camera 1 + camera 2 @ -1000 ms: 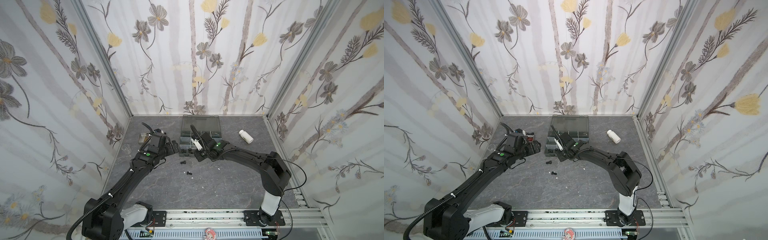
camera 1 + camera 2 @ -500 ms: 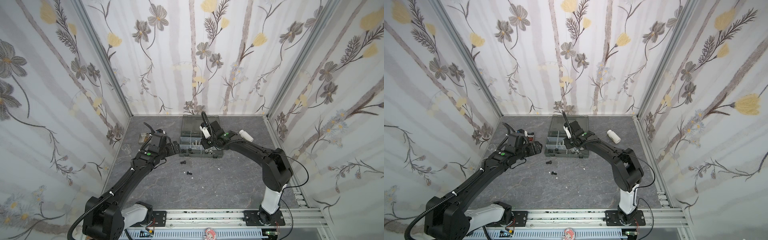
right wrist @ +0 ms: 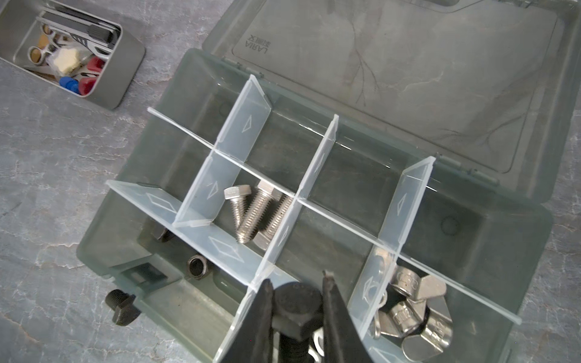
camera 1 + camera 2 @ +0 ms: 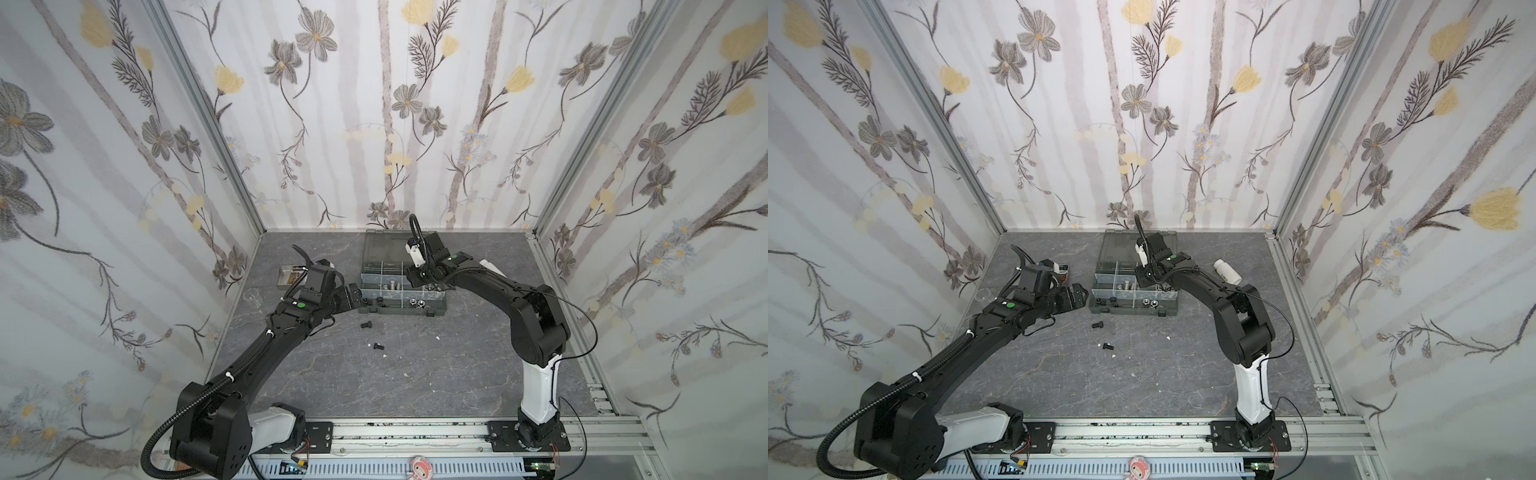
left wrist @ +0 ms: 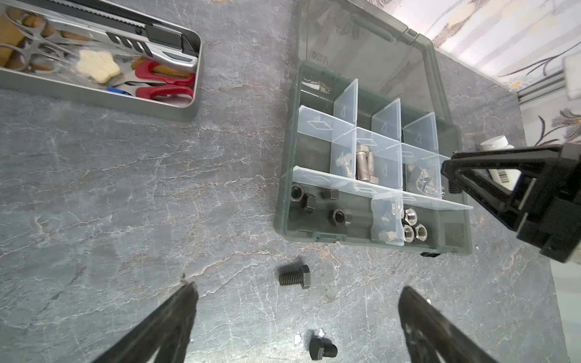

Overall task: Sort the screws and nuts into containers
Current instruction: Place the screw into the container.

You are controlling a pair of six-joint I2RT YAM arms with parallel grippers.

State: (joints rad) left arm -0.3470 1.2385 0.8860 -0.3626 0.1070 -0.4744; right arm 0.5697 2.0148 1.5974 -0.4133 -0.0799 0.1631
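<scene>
My right gripper (image 3: 297, 281) is clamped on a black hex-head bolt (image 3: 297, 309), pinched at the head, poised over the organizer box (image 3: 94, 239) between the silver bolts (image 3: 251, 213) and the wing nuts (image 3: 412, 305) (dividers (image 3: 242, 132) close on either side). Meanwhile my left gripper (image 5: 297, 290) gapes wide above a loose black bolt (image 5: 294, 276), with bare table (image 5: 125, 220) all round.

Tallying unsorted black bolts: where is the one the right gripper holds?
In the right wrist view, the black bolt is pinched in the right gripper over the organizer box, nearest the silver bolts and the wing nuts.
</scene>
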